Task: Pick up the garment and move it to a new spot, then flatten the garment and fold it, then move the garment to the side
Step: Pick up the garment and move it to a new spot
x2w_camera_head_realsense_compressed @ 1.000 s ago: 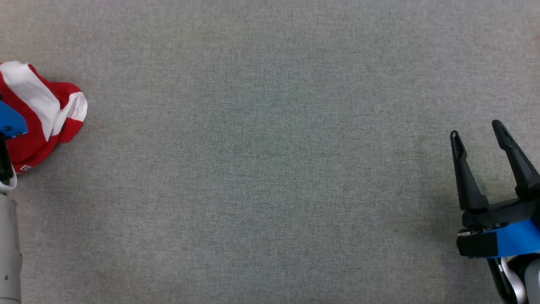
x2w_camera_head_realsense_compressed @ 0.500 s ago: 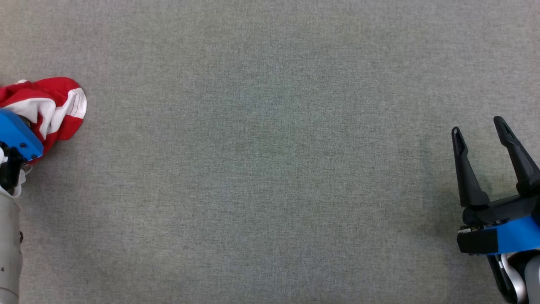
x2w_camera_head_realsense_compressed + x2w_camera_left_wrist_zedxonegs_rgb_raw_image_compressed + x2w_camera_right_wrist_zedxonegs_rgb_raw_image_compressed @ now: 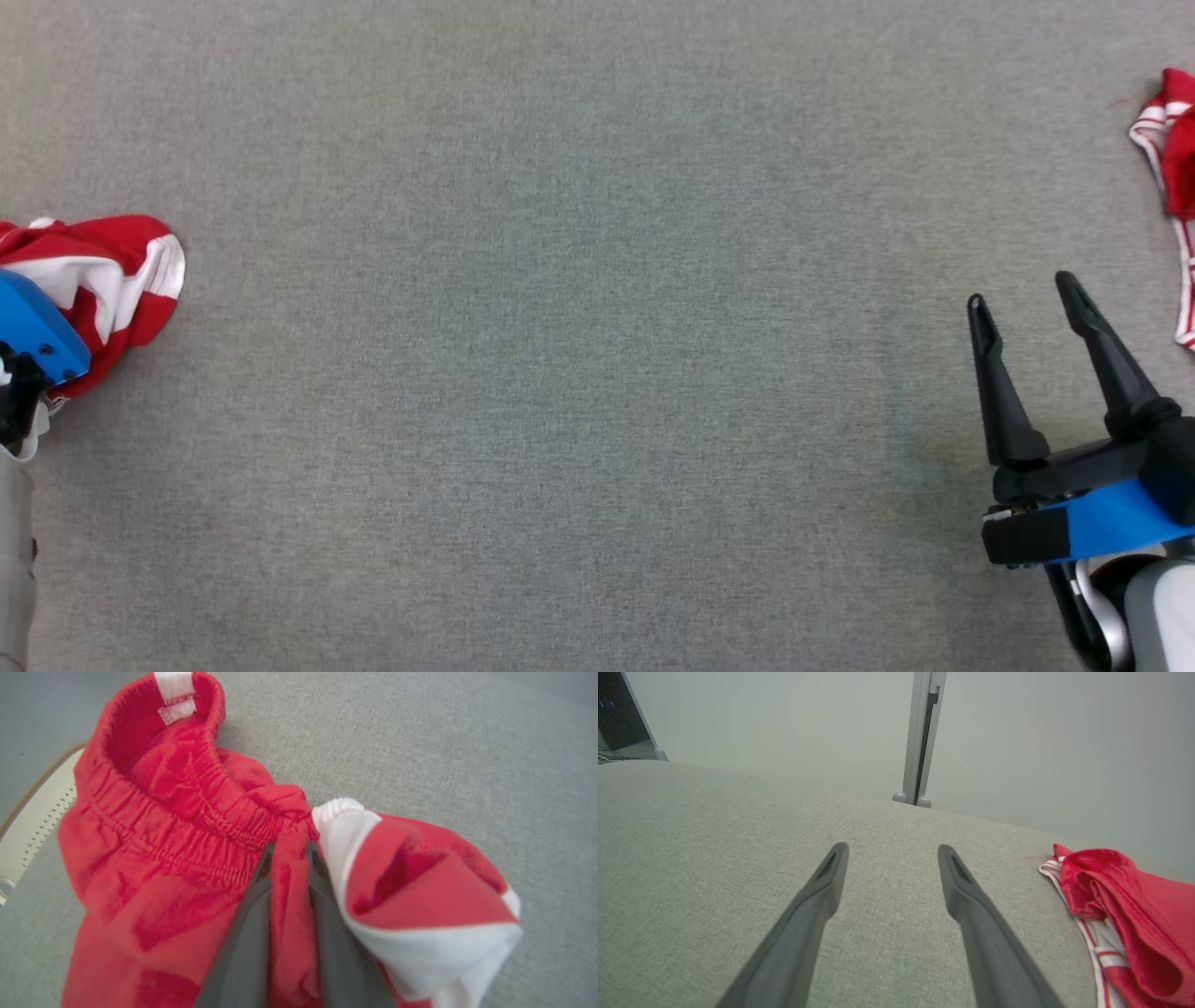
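The left end effector [image 3: 289, 848] pinches a fold of the red shorts [image 3: 163, 858] beside their waistband, ready for lifting; the right end effector [image 3: 1023, 291] hovers spread.

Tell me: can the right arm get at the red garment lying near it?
Probably yes: the right gripper has open jaws, and only bare grey surface lies between it and the red garment.

— What is the right gripper [image 3: 1022, 289] like?
— Two long black fingers [image 3: 1111, 364] tapering to points, a narrow slot near each tip, on a black base with a blue panel [image 3: 1116, 527].
— And the left gripper [image 3: 289, 845]?
— Dark grey fingers, a blue cover [image 3: 33, 322] with small dark screws, then a pale grey forearm [image 3: 11, 560].
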Tool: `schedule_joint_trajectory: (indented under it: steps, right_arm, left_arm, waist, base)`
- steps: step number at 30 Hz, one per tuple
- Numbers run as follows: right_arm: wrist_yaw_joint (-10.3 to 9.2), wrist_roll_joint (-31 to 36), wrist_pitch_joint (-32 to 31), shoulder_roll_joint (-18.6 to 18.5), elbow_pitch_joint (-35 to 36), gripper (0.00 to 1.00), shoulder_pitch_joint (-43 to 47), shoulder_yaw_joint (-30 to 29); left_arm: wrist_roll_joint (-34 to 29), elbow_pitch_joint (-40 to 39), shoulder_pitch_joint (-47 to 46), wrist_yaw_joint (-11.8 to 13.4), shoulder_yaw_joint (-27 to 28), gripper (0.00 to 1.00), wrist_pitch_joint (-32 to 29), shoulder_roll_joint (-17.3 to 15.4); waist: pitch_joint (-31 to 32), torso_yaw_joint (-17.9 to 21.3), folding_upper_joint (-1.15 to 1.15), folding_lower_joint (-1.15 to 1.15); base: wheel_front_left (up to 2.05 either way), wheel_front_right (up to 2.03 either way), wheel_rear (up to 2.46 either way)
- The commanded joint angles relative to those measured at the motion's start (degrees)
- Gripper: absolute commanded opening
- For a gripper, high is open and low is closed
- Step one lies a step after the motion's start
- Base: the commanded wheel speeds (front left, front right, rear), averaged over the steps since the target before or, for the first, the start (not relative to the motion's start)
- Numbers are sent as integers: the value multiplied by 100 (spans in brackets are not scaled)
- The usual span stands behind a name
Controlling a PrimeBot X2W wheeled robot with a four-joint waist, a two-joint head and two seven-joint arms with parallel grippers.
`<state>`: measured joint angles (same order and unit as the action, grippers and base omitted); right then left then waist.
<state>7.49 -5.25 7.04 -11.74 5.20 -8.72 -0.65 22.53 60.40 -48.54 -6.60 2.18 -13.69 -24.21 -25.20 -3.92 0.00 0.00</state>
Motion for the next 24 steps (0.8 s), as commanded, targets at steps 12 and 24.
schedule_joint_trajectory:
  steps: [12, 24]
  right_arm:
    - [1, -57, 299, 323, -567, 100, 13, 221]
    - [1, -157, 586, 637, -1022, 100, 54, 344]
  left_arm:
    - [-429, -867, -433, -64, -479, 0, 1281, -258]
    - [-833, -3038, -677, 29, -1192, 0, 1363, 124]
  waist:
    - [970, 527, 0, 0]
    - [1435, 1327, 0, 0]
  base:
    - [0, 0, 0]
    - [0, 0, 0]
